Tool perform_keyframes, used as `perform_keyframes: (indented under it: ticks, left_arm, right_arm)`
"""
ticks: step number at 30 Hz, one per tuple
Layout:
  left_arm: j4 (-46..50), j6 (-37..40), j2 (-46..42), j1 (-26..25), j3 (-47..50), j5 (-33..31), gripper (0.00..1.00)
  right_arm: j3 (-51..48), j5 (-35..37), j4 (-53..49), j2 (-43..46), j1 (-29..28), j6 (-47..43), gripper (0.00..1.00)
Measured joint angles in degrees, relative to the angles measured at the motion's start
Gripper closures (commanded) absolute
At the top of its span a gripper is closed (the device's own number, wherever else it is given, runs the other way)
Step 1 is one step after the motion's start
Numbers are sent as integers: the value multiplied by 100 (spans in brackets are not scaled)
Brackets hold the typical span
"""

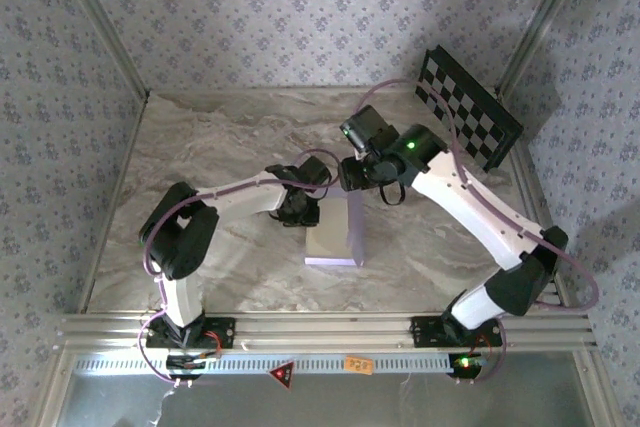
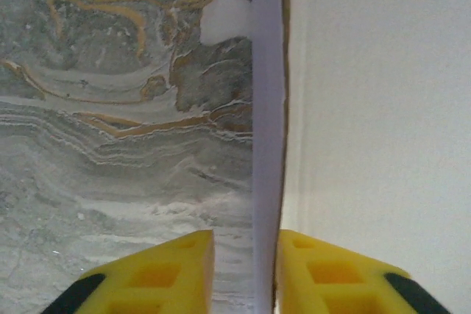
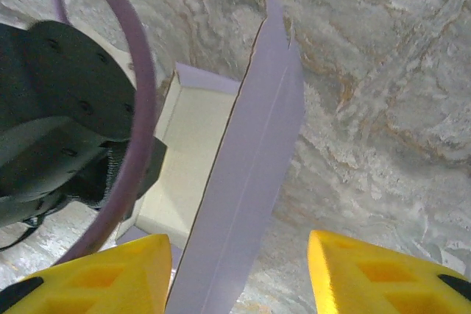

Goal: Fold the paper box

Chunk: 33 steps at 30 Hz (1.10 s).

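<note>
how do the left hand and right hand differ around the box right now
Gap: the left hand fingers stand close together; the right hand fingers stand far apart.
Card between: the left hand has a wall of the box edge-on, against one finger; the right hand has none, the tall lilac flap being well below its fingers.
Both have yellow fingers and clamp nothing; only the left straddles card.
</note>
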State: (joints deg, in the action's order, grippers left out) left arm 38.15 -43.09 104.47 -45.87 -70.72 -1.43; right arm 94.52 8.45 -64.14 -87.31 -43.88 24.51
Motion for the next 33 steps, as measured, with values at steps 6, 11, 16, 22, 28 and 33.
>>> perform_keyframes:
  ticks: [6, 11, 16, 22, 28, 33]
  left_arm:
    - [-68, -101, -413, 70, 55, -35, 63]
    - [-153, -109, -1021, 280, 284, -35, 60]
    - [-262, -92, -1438, 675, 660, 11, 60]
    - [-284, -9, -1674, 1086, 1091, 57, 59]
    - [-280, 118, -2087, 1416, 1344, 142, 59]
    - [-280, 339, -2433, 1665, 1429, 190, 59]
  right_arm:
    - [4, 44, -4, -240, -192, 122, 46]
    - [20, 223, -87, -457, -229, 166, 48]
    - [20, 310, -175, -632, -229, 188, 54]
    - [96, 387, -385, -896, -267, 219, 70]
    - [531, 619, -761, -1163, -350, 114, 91]
    - [852, 741, -909, -1182, -363, -437, 97]
